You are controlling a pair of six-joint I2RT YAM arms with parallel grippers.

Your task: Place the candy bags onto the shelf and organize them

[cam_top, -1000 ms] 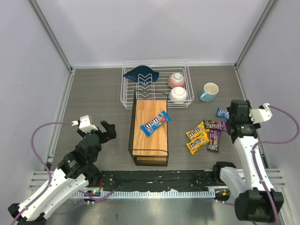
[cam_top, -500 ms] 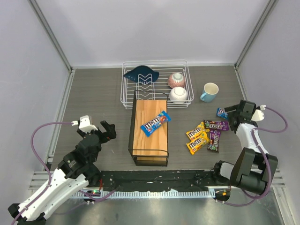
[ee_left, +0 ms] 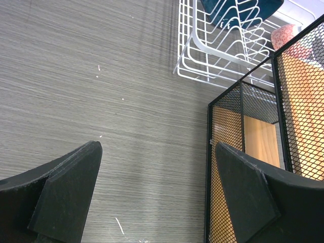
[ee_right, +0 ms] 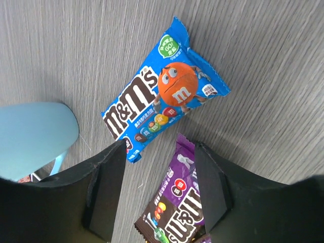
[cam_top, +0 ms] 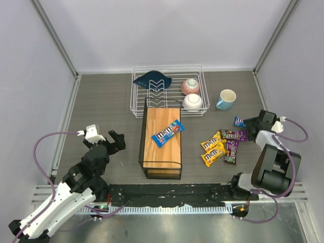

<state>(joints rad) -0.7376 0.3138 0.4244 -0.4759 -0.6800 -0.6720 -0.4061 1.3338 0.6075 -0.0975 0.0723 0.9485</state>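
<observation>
The shelf [cam_top: 161, 147], black frame with a wooden top, stands mid-table with one blue candy bag [cam_top: 167, 132] lying on it. To its right on the table lie a blue bag [cam_top: 240, 121], two purple bags [cam_top: 233, 135] and two yellow bags [cam_top: 212, 148]. My right gripper [cam_top: 251, 123] is open and low over the table; in the right wrist view [ee_right: 159, 190] the blue bag [ee_right: 164, 98] lies just ahead and a purple bag [ee_right: 179, 202] lies under the gap between the jaws. My left gripper [cam_top: 115, 143] is open and empty left of the shelf [ee_left: 253, 142].
A white wire dish rack [cam_top: 167, 91] with a dark blue dish and two bowls stands behind the shelf. A light blue cup [cam_top: 226, 99] stands near the blue bag and shows at the left of the right wrist view [ee_right: 35, 136]. Walls enclose the table.
My right arm has folded down and slightly to the left, bringing its gripper low beside the blue and purple bags. The left arm and all the bags have not moved.
</observation>
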